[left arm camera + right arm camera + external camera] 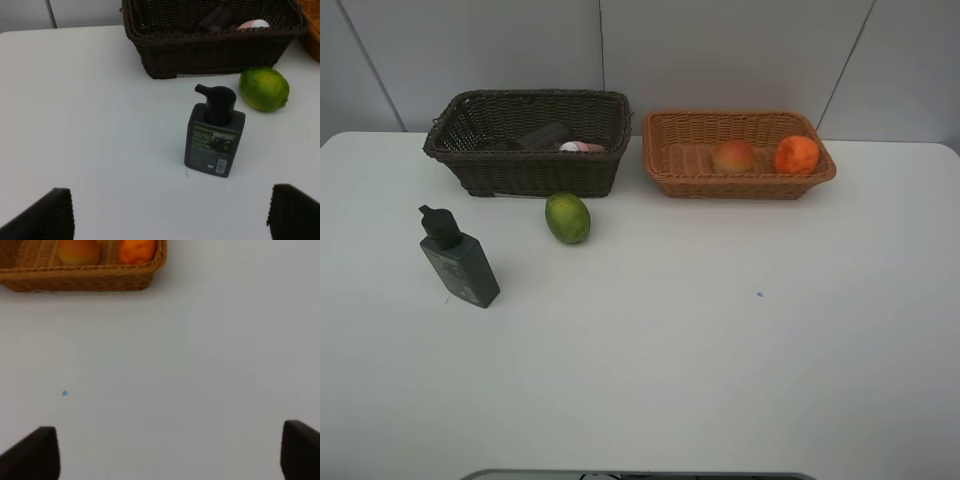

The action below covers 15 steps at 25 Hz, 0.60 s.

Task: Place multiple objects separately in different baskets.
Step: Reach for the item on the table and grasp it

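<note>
left tool [170, 205] spread wide, right tool [170, 442] — likewise

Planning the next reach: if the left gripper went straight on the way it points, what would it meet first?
Most likely the dark grey-green bottle, upright on the table ahead of the open left gripper; depth is hard to judge.

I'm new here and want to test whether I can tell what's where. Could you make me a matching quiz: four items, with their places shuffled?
1 orange
2 green citrus
3 dark pump bottle
4 pink bottle

A in the dark brown basket
B on the table, away from both baskets
C in the tan basket
D on the table, right by the dark brown basket

Pairs: 1-C, 2-D, 3-B, 4-A
</note>
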Tool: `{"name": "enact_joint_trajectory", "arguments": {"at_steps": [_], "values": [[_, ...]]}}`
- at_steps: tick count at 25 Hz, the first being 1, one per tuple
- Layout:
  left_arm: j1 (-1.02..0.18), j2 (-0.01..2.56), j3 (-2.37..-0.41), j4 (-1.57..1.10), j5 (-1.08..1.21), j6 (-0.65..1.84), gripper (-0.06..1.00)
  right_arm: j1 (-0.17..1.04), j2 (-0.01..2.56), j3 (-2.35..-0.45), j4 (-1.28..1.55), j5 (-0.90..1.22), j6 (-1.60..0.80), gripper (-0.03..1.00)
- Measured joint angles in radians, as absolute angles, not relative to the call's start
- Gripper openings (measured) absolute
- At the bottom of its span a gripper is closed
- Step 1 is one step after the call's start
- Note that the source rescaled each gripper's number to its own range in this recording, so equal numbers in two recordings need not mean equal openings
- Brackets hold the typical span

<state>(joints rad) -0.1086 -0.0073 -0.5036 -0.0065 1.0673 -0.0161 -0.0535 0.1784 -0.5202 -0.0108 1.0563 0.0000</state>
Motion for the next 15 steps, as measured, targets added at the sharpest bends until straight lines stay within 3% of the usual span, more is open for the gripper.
{"name": "enact_joint_trajectory", "arguments": {"at_steps": [15], "values": [[-0.109,-0.007,-0.504,0.000,1.067,-0.016,0.99,-0.054,0.178,-0.520,-0.011,1.056,0.000,0.91]]}}
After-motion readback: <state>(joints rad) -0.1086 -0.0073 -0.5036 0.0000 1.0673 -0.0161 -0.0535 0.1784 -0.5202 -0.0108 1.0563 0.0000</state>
